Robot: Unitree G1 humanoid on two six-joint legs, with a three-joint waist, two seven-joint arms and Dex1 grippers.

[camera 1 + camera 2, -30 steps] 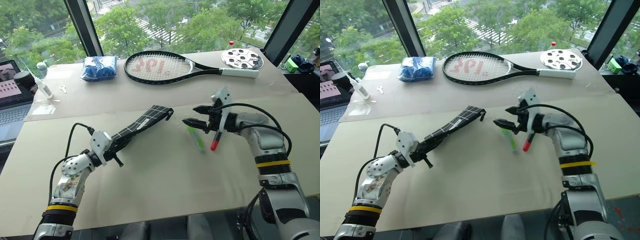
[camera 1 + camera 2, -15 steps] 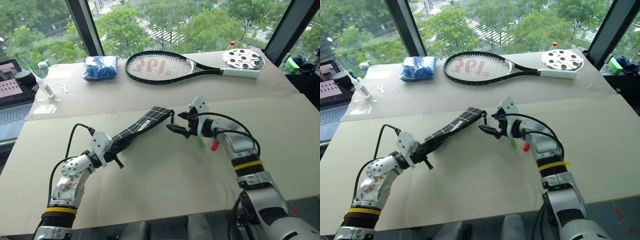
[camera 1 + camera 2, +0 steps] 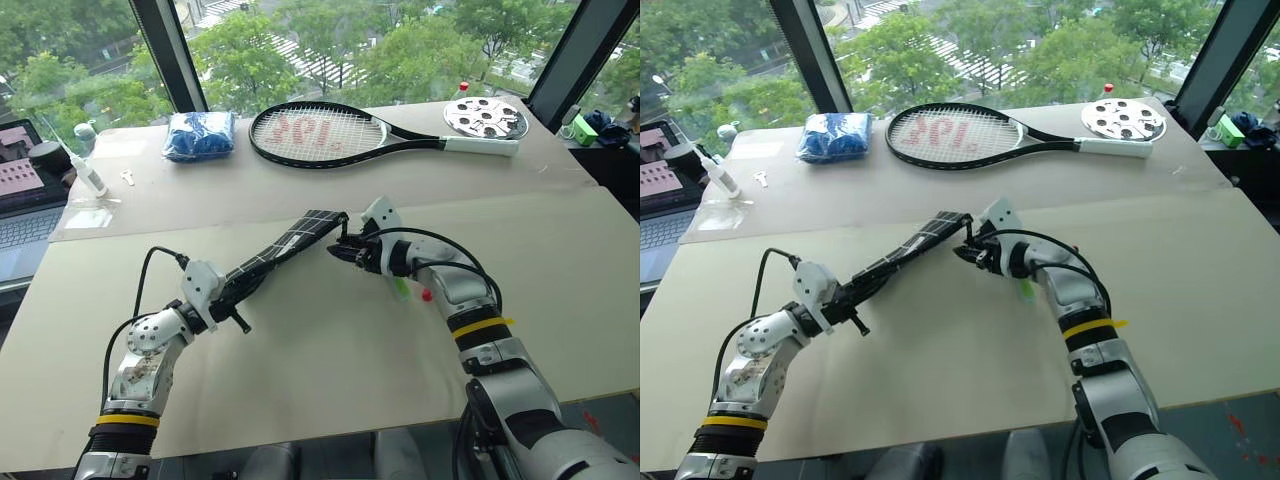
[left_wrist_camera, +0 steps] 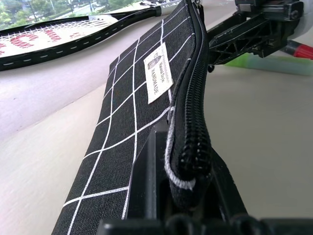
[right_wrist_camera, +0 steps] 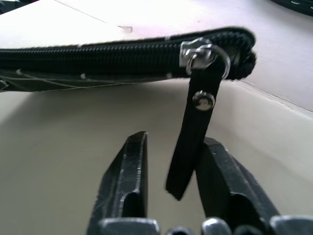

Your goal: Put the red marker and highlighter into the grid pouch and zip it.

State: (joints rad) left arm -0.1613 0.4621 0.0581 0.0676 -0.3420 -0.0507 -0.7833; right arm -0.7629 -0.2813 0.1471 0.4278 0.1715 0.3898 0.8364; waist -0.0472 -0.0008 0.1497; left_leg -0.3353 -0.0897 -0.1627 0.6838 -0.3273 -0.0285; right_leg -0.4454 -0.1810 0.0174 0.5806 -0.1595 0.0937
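Pouch (image 3: 283, 250) hangs pinched in the shut left claw (image 3: 222, 297); its pull tab (image 5: 191, 142) dangles between the right claw's (image 5: 168, 196) narrowly parted fingers, ungripped, and could slip out sideways

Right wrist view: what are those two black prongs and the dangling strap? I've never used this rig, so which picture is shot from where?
Those prongs are the fingers of the right claw, filmed by a camera on that wrist. They stand either side of the zipper pull strap of the grid pouch, with a gap showing, so it is not clamped. The left wrist view looks along the pouch, which the left claw grips by one end. The two wide pictures come from the head. On the table lie the highlighter, the red marker and a tennis racket.
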